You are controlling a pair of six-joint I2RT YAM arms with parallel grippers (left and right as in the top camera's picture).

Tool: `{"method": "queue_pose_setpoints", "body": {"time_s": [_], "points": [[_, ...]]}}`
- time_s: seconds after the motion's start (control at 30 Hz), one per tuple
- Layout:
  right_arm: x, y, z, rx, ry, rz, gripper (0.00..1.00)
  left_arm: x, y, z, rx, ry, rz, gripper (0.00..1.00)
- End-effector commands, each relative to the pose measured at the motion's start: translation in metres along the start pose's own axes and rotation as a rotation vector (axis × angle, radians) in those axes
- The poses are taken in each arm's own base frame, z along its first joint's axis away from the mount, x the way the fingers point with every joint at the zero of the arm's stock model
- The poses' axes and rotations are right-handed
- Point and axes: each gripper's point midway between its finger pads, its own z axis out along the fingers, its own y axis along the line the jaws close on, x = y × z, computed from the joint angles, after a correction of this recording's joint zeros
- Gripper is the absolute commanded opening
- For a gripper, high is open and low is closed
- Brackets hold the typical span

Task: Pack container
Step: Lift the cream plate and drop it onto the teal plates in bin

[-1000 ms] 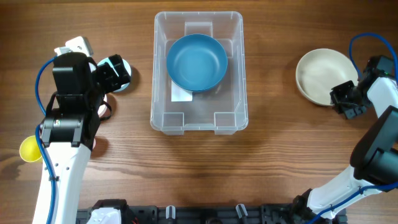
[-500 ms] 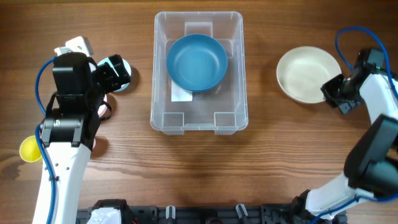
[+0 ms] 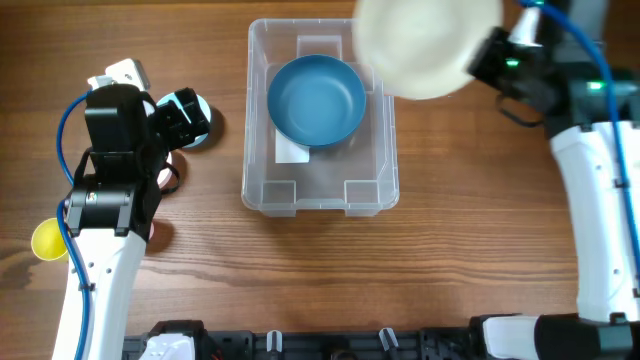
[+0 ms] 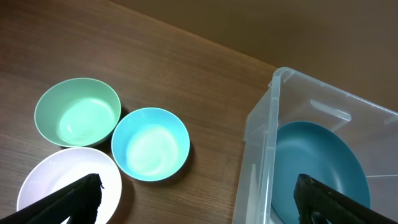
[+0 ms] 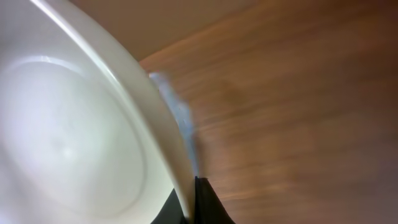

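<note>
The clear plastic container (image 3: pixel 262 190) stands at the table's middle with a dark blue bowl (image 3: pixel 316 100) inside; both also show in the left wrist view, container (image 4: pixel 261 130), bowl (image 4: pixel 317 162). My right gripper (image 3: pixel 482 58) is shut on the rim of a cream bowl (image 3: pixel 425 45) and holds it raised above the container's far right corner; the bowl fills the right wrist view (image 5: pixel 68 137) beside the jaws (image 5: pixel 193 202). My left gripper (image 3: pixel 185 115) is open and empty, left of the container, above small bowls.
Under the left gripper lie a green bowl (image 4: pixel 78 112), a light blue bowl (image 4: pixel 150 143) and a white bowl (image 4: pixel 53 186). A yellow bowl (image 3: pixel 47 240) sits at the left edge.
My right gripper has lifted the cream bowl from the table's right side and carried it left and up, over the container's far right corner. The left arm has not moved.
</note>
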Motion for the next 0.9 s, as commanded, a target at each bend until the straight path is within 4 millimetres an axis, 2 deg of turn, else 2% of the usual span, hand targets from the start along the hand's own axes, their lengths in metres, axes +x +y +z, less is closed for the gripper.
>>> {"method": "queue_pose_setpoints", "body": {"time_s": [0.0,0.07,0.13,0.3,0.43,0.47,0.5,0.53,0.6,0.67,0.73,0.77,0.87], "points": [[0.023,0.04,0.031,-0.03,0.061,-0.139,0.04,-0.007,0.0,0.0,-0.006,-0.014,-0.01,1.0],[0.043,0.055,0.057,-0.04,0.12,-0.179,0.04,-0.007,0.0,0.0,-0.006,-0.014,-0.009,1.0],[0.065,0.065,0.095,-0.038,0.182,-0.209,0.04,-0.007,0.001,0.0,-0.006,-0.013,-0.01,1.0],[0.101,0.065,0.165,-0.015,0.269,-0.231,0.04,-0.007,0.001,0.0,-0.006,-0.013,-0.009,1.0],[0.112,0.062,0.187,-0.009,0.295,-0.23,0.04,-0.007,0.001,0.0,-0.006,-0.013,-0.009,1.0],[0.111,0.063,0.188,-0.014,0.287,-0.232,0.1,-0.007,0.001,0.0,-0.006,-0.013,-0.009,1.0],[0.109,0.064,0.189,-0.018,0.279,-0.234,0.21,-0.007,0.001,0.0,-0.007,-0.011,-0.009,1.0],[0.106,0.067,0.187,-0.027,0.272,-0.238,0.27,-0.006,0.001,0.0,-0.007,-0.01,-0.009,1.0],[0.099,0.073,0.182,-0.042,0.264,-0.258,0.3,-0.005,0.001,0.0,-0.01,-0.003,-0.008,1.0],[0.083,0.077,0.167,-0.022,0.245,-0.26,0.34,-0.003,0.002,0.0,-0.013,0.004,-0.008,1.0],[0.058,0.076,0.141,0.015,0.208,-0.256,0.41,-0.001,0.003,0.0,-0.015,0.01,-0.007,1.0],[0.043,0.072,0.121,0.04,0.182,-0.249,0.47,-0.001,0.003,0.0,-0.015,0.011,-0.007,1.0],[0.019,0.057,0.078,0.068,0.142,-0.218,0.65,-0.002,0.003,-0.001,-0.015,0.009,-0.007,1.0]]}}
